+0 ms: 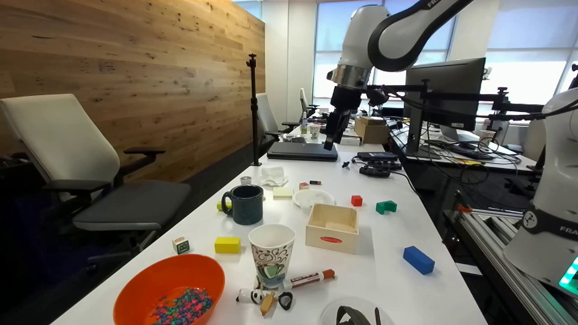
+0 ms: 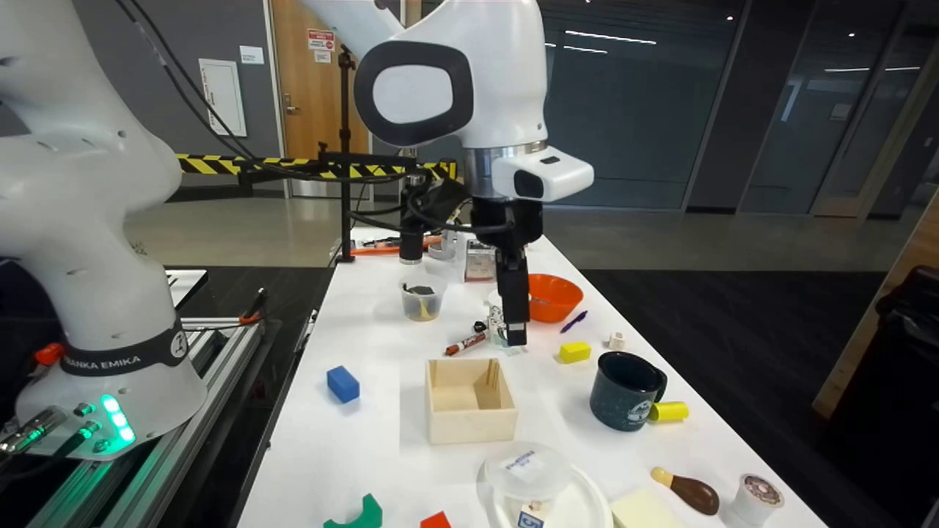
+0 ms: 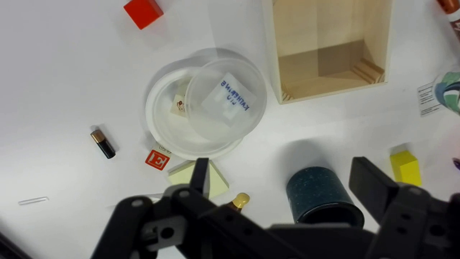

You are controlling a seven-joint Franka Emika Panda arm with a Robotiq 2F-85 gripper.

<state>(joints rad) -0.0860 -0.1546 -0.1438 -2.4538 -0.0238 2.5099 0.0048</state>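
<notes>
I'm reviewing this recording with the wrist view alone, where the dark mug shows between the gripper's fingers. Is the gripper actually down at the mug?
Observer: No. In both exterior views the gripper hangs higher than the mug, clear of it.
Operator: Does anything stick out from the mug that I'm missing?
Observer: Yes, its handle, on the side away from the robot's base.
Operator: Is something lying near that handle?
Observer: A yellow cylinder lies right by it; whether they touch, I can't tell.
</notes>
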